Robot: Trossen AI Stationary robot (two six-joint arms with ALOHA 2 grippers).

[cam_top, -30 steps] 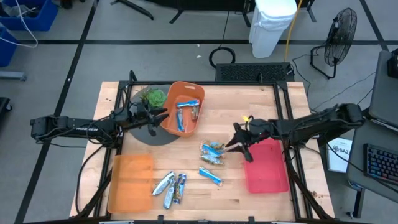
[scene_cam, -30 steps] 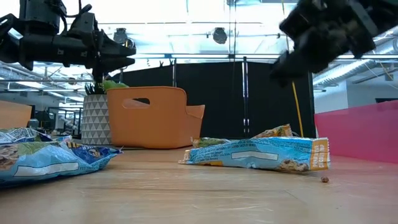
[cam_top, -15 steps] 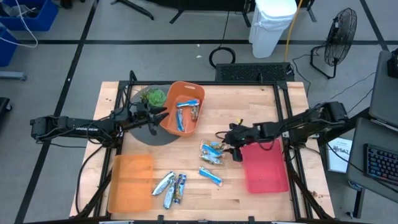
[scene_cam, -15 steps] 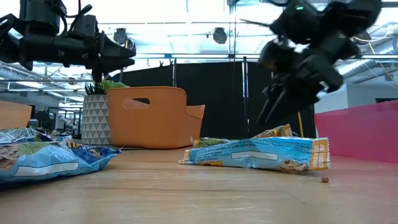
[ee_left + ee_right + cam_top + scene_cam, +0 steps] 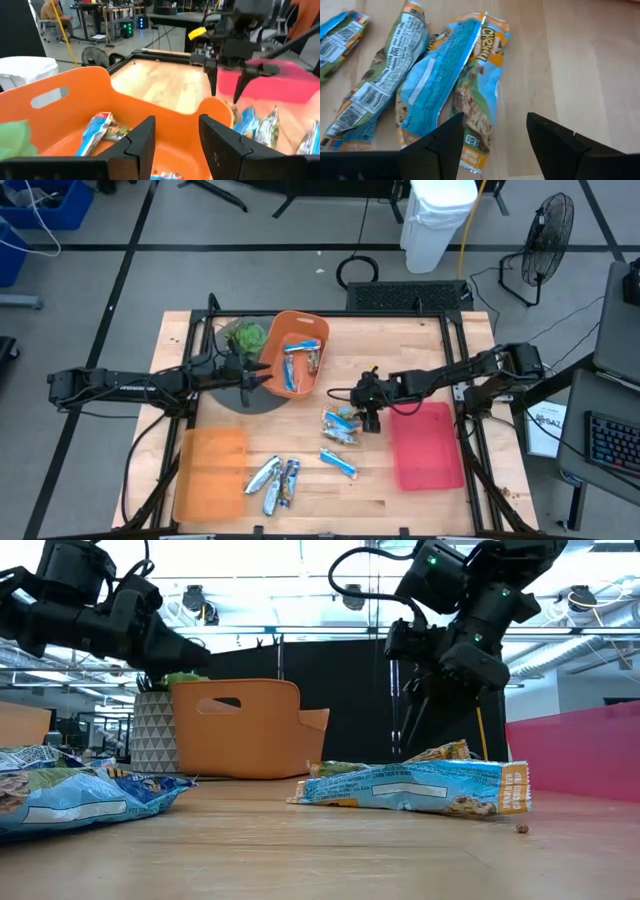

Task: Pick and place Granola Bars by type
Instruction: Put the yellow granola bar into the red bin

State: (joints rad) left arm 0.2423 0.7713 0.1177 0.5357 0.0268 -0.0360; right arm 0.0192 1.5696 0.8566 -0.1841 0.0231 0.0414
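Note:
Granola bars in shiny wrappers lie in groups. A few rest in the orange bin (image 5: 297, 360), several form a cluster (image 5: 340, 426) at mid-table, one blue bar (image 5: 338, 463) lies alone, and several (image 5: 275, 480) lie near the front edge. My right gripper (image 5: 368, 408) hangs open just above the cluster's right end, fingers pointing down. In the right wrist view its fingers (image 5: 492, 145) stand over a blue and orange bar (image 5: 451, 85) without touching it. My left gripper (image 5: 256, 376) is open and hovers at the bin's left rim (image 5: 165, 112).
A red tray (image 5: 427, 446) lies right of the cluster and an orange tray (image 5: 210, 472) at the front left. A green potted plant (image 5: 244, 335) stands behind the left gripper. Bare wood shows at the table's far right (image 5: 430, 345).
My right gripper has swung from over the red tray toward the table's left. It has come down and turned fingers-down above the mid-table cluster of bars. My left gripper has tipped down slightly at the bin. No bar has moved.

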